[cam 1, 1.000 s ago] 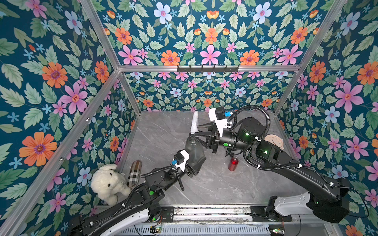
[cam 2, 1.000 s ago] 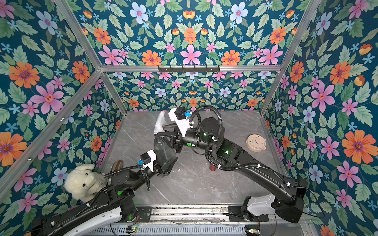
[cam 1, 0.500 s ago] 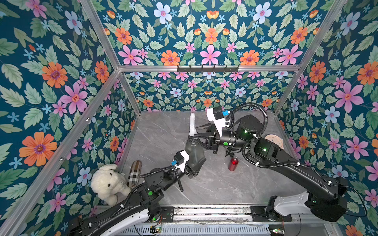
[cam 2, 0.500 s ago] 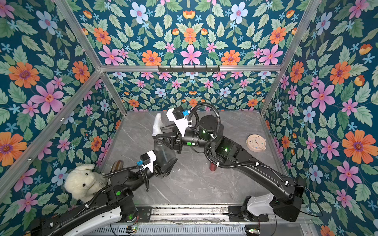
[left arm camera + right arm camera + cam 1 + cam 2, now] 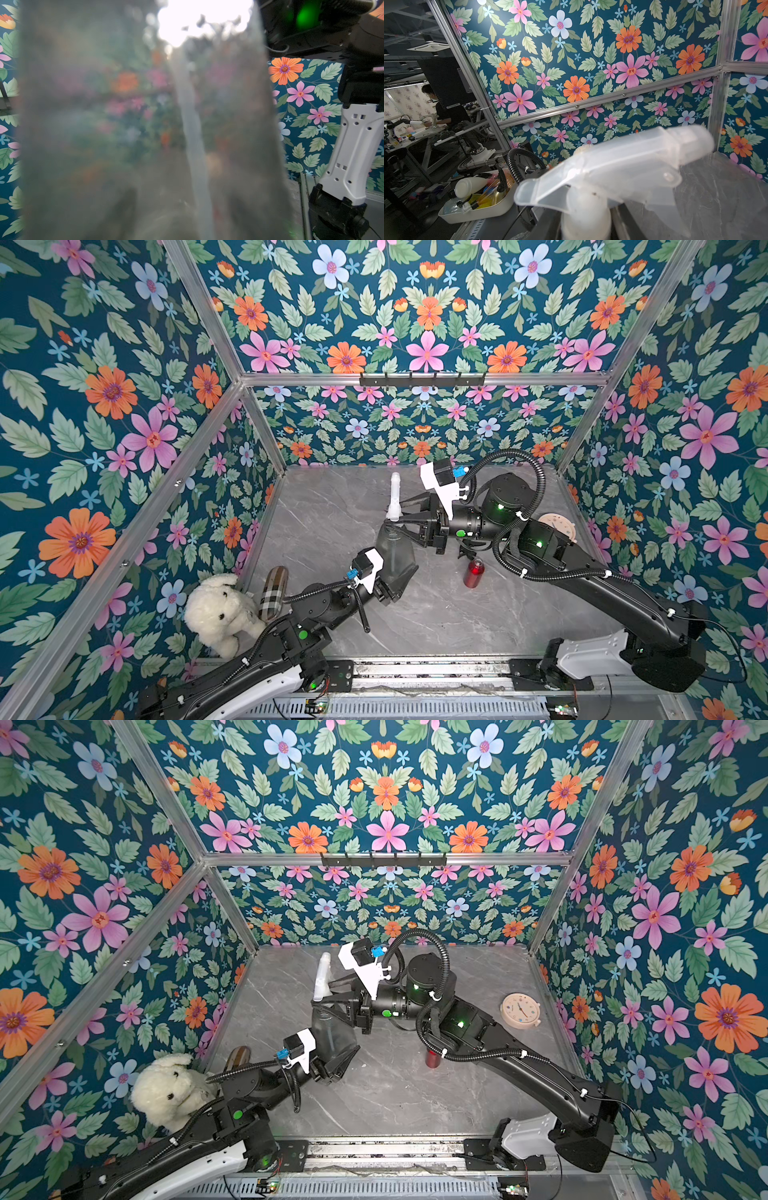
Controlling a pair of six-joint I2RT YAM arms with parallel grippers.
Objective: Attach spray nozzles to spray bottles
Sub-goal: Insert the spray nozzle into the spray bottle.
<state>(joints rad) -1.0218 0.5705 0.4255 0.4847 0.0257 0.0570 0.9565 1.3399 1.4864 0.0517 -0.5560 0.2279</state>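
A smoky-grey spray bottle (image 5: 395, 556) (image 5: 332, 1031) stands tilted at mid-table. My left gripper (image 5: 395, 585) (image 5: 336, 1063) is shut on its wide lower body. In the left wrist view the bottle (image 5: 124, 124) fills the frame, with a pale dip tube (image 5: 193, 135) inside it. A whitish-clear spray nozzle (image 5: 394, 495) (image 5: 322, 977) (image 5: 623, 162) sits on the bottle's neck. My right gripper (image 5: 397, 516) (image 5: 322, 999) (image 5: 585, 224) is shut on its collar. A small red spray bottle (image 5: 473, 572) (image 5: 432, 1058) stands upright beneath the right arm.
A white plush toy (image 5: 220, 614) and a plaid oblong case (image 5: 274, 593) lie at the front left corner. A round clock (image 5: 520, 1011) lies near the right wall. Floral walls enclose the grey marble table (image 5: 332, 506) on three sides.
The right gripper has turned the nozzle slightly on the bottle neck, swinging its head a little to the left. The left arm and the grey bottle have stayed put.
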